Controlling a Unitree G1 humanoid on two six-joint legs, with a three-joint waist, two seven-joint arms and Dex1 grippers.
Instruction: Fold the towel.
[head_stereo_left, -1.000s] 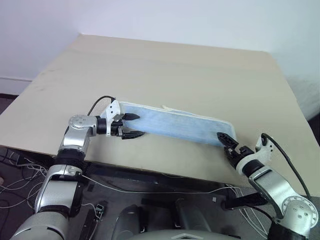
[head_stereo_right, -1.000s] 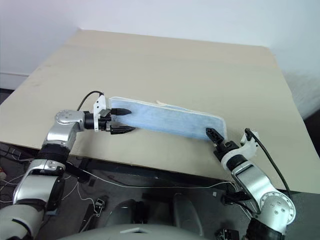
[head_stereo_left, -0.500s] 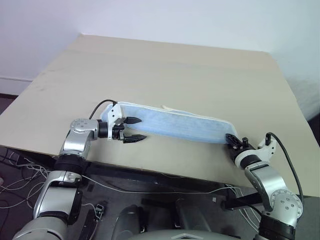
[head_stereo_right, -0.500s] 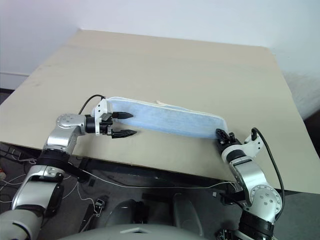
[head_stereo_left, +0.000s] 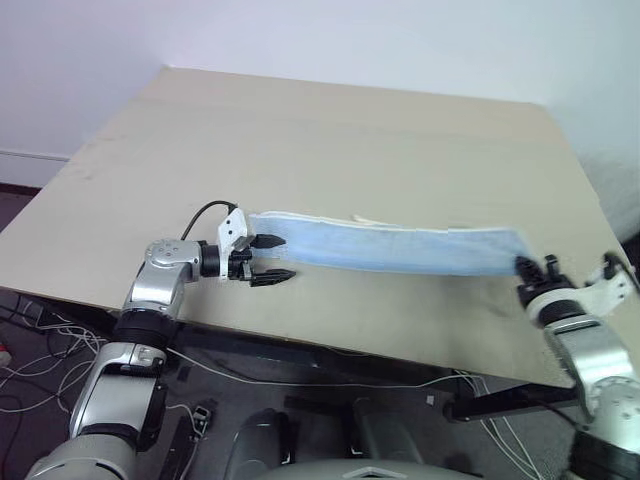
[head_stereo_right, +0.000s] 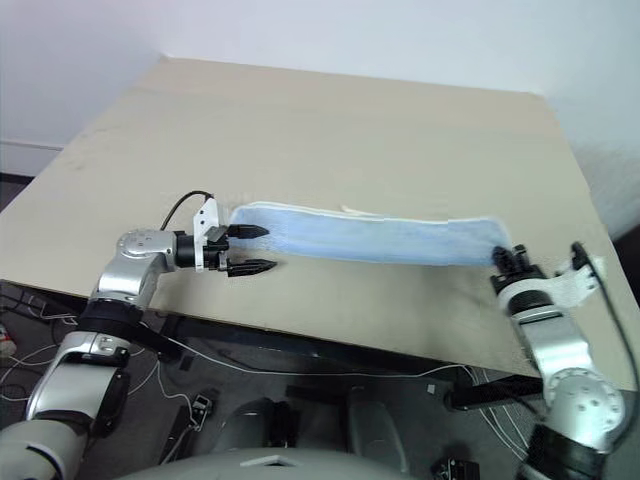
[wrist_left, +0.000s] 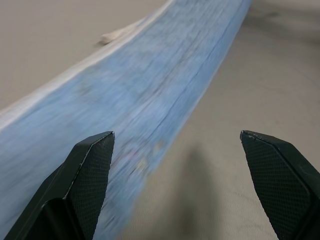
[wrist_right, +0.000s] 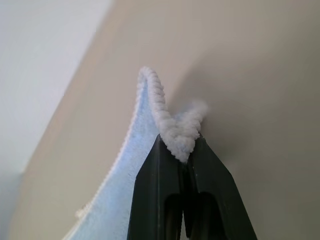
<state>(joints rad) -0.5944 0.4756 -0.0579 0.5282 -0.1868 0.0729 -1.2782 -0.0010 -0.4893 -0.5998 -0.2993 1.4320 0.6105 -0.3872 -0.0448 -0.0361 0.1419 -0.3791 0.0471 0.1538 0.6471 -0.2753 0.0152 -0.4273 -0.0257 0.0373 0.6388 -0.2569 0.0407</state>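
Pinching towel (head_stereo_left: 390, 248) end: right tool (wrist_right: 180, 150) (corded edge) | left tool (head_stereo_left: 268, 258) spread, straddling other end | table (head_stereo_left: 330, 140)

Even, bright light, soft shadows on the table (head_stereo_left: 330, 130); left wrist view blurred.

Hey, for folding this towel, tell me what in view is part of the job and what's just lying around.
Part of the job:
- towel, long blue strip on the table
- right claw, shut on the towel's end
- left claw, open at the towel's other end

Just lying around:
- cables on the floor below the table edge
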